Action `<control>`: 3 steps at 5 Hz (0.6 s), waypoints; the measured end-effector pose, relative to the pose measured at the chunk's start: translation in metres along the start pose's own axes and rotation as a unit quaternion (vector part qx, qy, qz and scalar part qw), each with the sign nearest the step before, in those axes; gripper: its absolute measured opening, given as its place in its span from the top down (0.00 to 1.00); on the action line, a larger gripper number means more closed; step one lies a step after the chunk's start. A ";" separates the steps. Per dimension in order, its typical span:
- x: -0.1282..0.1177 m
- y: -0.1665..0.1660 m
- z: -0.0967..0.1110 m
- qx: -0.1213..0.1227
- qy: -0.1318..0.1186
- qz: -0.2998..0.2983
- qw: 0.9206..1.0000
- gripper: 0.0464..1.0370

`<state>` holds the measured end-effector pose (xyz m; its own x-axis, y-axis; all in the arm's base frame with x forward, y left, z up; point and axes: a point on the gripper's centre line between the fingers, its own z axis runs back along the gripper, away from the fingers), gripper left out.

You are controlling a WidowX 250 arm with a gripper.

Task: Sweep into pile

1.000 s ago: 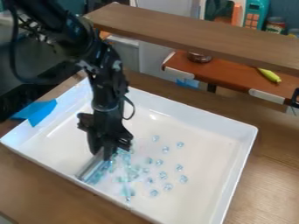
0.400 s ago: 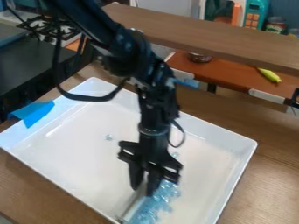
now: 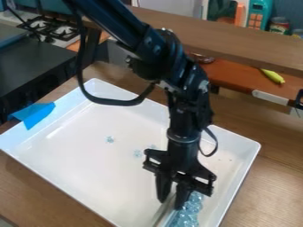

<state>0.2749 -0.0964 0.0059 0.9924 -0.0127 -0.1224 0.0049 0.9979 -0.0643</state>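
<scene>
My gripper [image 3: 170, 205] hangs low over the front right part of the white tray [image 3: 77, 150], shut on a flat, silvery sweeping blade [image 3: 161, 216] that slants down toward the tray's front wall. Pressed along the blade's right side is a heap of clear bluish beads [image 3: 190, 212], partly hidden by the gripper. Three loose beads lie apart behind and left of the gripper: one bead [image 3: 110, 139] near the middle of the tray, another [image 3: 137, 154] farther right, and a faint one close to the arm.
Raised walls surround the tray, which rests on a brown wooden table [image 3: 266, 177]. Blue tape [image 3: 34, 114] covers its left corner. Behind stand a wooden shelf [image 3: 237, 42], a stove [image 3: 56, 29] and a reddish counter holding a yellow-green banana-like toy [image 3: 273, 76].
The arm has moved right across the tray with the blade, and the beads have gone right with it, bunched closer together. Loose beads show behind it on the tray floor.
</scene>
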 end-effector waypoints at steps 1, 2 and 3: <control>0.003 0.002 0.021 -0.019 -0.003 0.002 1.000 0.72; 0.017 0.043 0.058 -0.036 -0.032 0.027 0.998 0.72; 0.029 0.095 0.073 -0.024 -0.056 0.052 0.997 0.72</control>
<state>0.3130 0.0024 0.0690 0.9948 0.0999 -0.0196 -0.1014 0.9893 -0.1050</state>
